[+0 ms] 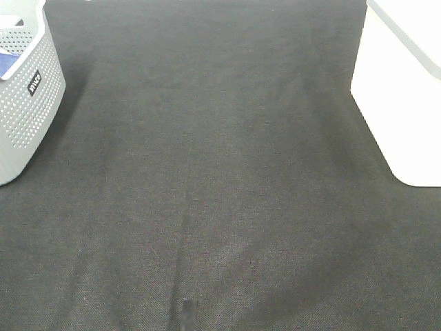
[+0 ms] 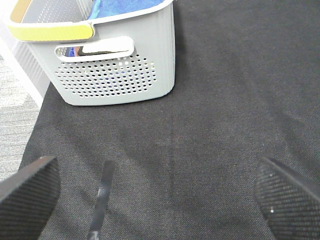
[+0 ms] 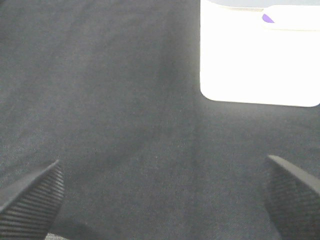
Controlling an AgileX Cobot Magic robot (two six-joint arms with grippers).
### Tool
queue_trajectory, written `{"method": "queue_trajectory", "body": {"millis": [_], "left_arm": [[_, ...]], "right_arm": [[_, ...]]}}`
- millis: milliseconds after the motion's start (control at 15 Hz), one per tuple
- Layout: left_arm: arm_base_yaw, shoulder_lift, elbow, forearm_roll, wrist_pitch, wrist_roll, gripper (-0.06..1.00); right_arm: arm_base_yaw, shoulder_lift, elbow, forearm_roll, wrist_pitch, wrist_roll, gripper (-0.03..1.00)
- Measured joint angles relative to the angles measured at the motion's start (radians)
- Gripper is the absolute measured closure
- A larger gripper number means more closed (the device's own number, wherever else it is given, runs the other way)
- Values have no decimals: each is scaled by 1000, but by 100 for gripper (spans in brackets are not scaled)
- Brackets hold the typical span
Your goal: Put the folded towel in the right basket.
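Note:
The right basket (image 1: 406, 83) is white and stands at the far right of the dark cloth; it also shows in the right wrist view (image 3: 257, 60), with a small purple scrap (image 3: 268, 18) at its rim. A blue towel (image 2: 125, 6) lies inside the grey perforated left basket (image 2: 115, 70), and a blue edge of it shows in the high view (image 1: 8, 65). My left gripper (image 2: 160, 192) is open and empty above the cloth near the grey basket. My right gripper (image 3: 165, 195) is open and empty, short of the white basket. Neither gripper shows in the high view.
The grey basket (image 1: 27, 96) stands at the far left and has a yellow handle (image 2: 50, 31). Dark cloth (image 1: 220, 172) covers the table between the two baskets. A small dark strip (image 1: 186, 314) lies near the front edge.

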Motion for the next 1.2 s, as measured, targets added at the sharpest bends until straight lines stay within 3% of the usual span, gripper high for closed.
{"method": "queue_trajectory", "body": {"millis": [1200], "left_arm": [[0, 0, 0, 0, 0, 1, -5]], "right_arm": [[0, -1, 2, 5, 0, 4, -1]]}}
